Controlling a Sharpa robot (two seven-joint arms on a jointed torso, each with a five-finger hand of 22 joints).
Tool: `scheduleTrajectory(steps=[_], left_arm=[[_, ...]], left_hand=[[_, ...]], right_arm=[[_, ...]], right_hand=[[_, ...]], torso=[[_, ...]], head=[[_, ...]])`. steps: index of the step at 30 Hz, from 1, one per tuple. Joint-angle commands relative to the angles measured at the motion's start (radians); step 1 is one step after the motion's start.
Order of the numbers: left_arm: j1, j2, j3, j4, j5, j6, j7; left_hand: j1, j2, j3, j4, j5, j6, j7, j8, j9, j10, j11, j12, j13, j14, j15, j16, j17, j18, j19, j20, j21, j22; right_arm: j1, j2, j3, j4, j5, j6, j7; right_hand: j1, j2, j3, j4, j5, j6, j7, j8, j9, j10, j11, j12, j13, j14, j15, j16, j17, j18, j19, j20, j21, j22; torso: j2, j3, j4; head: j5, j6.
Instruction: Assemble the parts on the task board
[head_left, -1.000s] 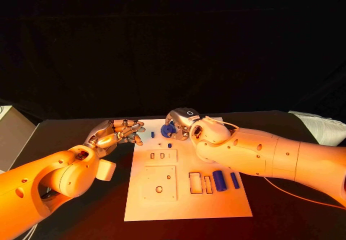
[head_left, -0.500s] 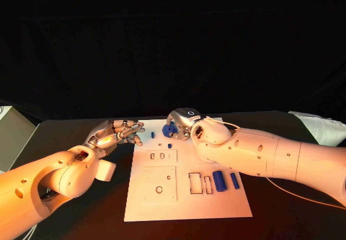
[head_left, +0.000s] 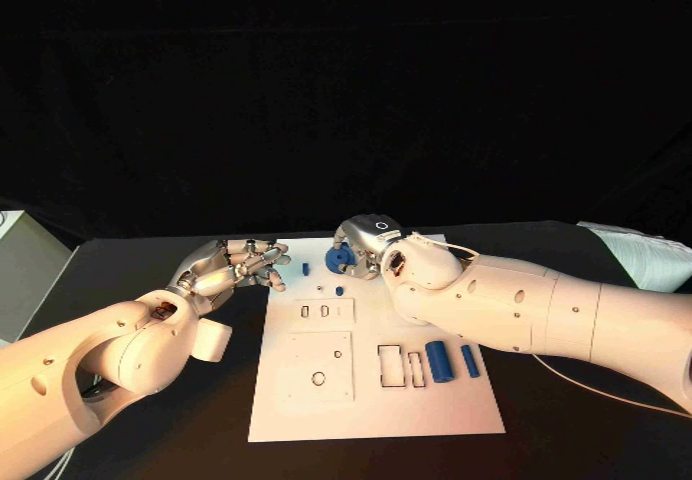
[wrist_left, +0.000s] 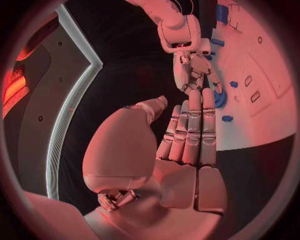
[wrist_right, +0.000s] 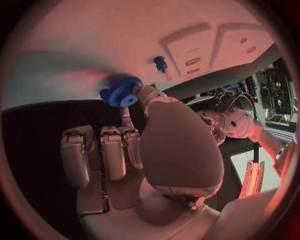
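Task board (head_left: 378, 400) lies white along the table between our arms, its long axis running away from us, with our hands at its far end. Our right hand (head_left: 369, 243) sits over that far end, and at its fingertips we pinch the blue gear (head_left: 338, 261), which sits just ahead of the thumb in the right wrist view (wrist_right: 122, 92). Our left hand (head_left: 238, 264) hovers just off the board's far left corner, fingers loosely together, holding nothing. A small blue peg (head_left: 306, 269) stands between the hands, nearer the gear; the right hand is plainly closer.
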Motion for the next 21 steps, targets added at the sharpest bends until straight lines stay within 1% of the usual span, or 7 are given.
scheduleTrajectory(steps=[1, 6, 10, 14, 19, 21], left_arm=[[0.0, 0.001, 0.001, 0.0, -0.004, 0.018, 0.004], [0.0, 0.002, 0.001, 0.0, -0.007, 0.019, 0.004], [0.0, 0.002, 0.001, 0.0, -0.011, 0.019, 0.004], [0.0, 0.002, 0.001, 0.0, -0.013, 0.019, 0.004], [0.0, 0.002, 0.001, 0.0, -0.014, 0.019, 0.003], [0.0, 0.002, 0.001, 0.001, -0.014, 0.02, 0.003]], left_hand=[[-0.008, 0.006, 0.005, -0.002, 0.001, 0.001, 0.006, -0.003, 0.001, -0.002, 0.003, -0.004, 0.001, -0.005, -0.001, 0.005, 0.001, 0.011, -0.005, -0.002, 0.004, 0.001], [-0.008, 0.006, 0.005, -0.002, 0.001, 0.001, 0.006, -0.003, 0.001, -0.002, 0.003, -0.004, 0.001, -0.005, -0.001, 0.005, 0.001, 0.011, -0.005, -0.002, 0.004, 0.001], [-0.009, 0.006, 0.006, -0.004, 0.001, 0.001, 0.006, -0.004, 0.002, -0.002, 0.003, -0.004, 0.001, -0.007, -0.001, 0.006, 0.003, 0.011, -0.009, -0.001, 0.008, 0.004], [-0.009, 0.006, 0.006, -0.004, 0.001, 0.001, 0.006, -0.004, 0.002, -0.002, 0.003, -0.004, 0.001, -0.007, -0.001, 0.006, 0.003, 0.011, -0.009, -0.001, 0.008, 0.004], [-0.009, 0.006, 0.006, -0.004, 0.001, 0.001, 0.006, -0.004, 0.002, -0.002, 0.003, -0.004, 0.001, -0.007, -0.001, 0.006, 0.003, 0.011, -0.009, -0.001, 0.008, 0.004], [-0.009, 0.006, 0.006, -0.004, 0.001, 0.001, 0.006, -0.004, 0.002, -0.002, 0.003, -0.004, 0.001, -0.007, -0.001, 0.006, 0.003, 0.011, -0.009, -0.001, 0.008, 0.004]], right_arm=[[0.0, -0.001, 0.0, -0.002, -0.031, 0.009, -0.029], [0.0, -0.001, 0.0, -0.001, -0.04, 0.001, -0.041], [0.0, 0.0, 0.0, 0.002, -0.046, -0.006, -0.045], [0.0, 0.001, 0.0, 0.003, -0.046, -0.004, -0.042], [0.0, 0.002, 0.0, 0.002, -0.034, 0.01, -0.03], [0.0, 0.003, 0.0, 0.0, -0.026, 0.017, -0.024]], right_hand=[[-0.006, -0.004, 0.005, 0.001, -0.006, -0.006, 0.002, 0.001, 0.0, 0.101, -0.006, 0.002, 0.259, 0.092, -0.005, 0.003, 0.218, -0.007, 0.105, -0.006, 0.002, 0.263], [-0.007, -0.004, 0.006, 0.001, -0.007, -0.006, 0.002, 0.001, 0.001, 0.101, -0.006, 0.002, 0.26, 0.092, -0.005, 0.003, 0.218, -0.007, 0.105, -0.006, 0.002, 0.263], [-0.007, -0.004, 0.006, 0.001, -0.007, -0.006, 0.002, 0.001, 0.001, 0.102, -0.006, 0.003, 0.26, 0.092, -0.005, 0.003, 0.218, -0.007, 0.105, -0.006, 0.002, 0.263], [-0.007, -0.004, 0.006, 0.001, -0.008, -0.005, 0.002, 0.002, 0.001, 0.103, -0.006, 0.003, 0.261, 0.092, -0.005, 0.003, 0.219, -0.007, 0.105, -0.006, 0.002, 0.263], [-0.017, -0.011, 0.003, 0.003, -0.022, -0.01, 0.004, -0.001, 0.0, 0.096, -0.005, -0.002, 0.254, 0.092, -0.004, 0.003, 0.217, -0.007, 0.105, -0.005, 0.002, 0.263], [-0.031, -0.017, -0.004, 0.007, -0.036, -0.027, 0.008, -0.011, -0.005, 0.088, -0.001, -0.008, 0.246, 0.092, -0.001, 0.003, 0.219, -0.007, 0.105, -0.003, 0.002, 0.263]], torso=[[-0.001, 0.0008, -0.0009], [0.0, 0.0011, -0.0008], [0.0, 0.0015, 0.0006], [0.0, 0.0012, 0.001], [0.0, 0.0009, -0.0009], [0.0, 0.0011, -0.0007]], head=[[-0.002, -0.001], [-0.003, -0.001], [-0.005, -0.001], [-0.005, -0.001], [-0.003, -0.002], [-0.003, -0.003]])
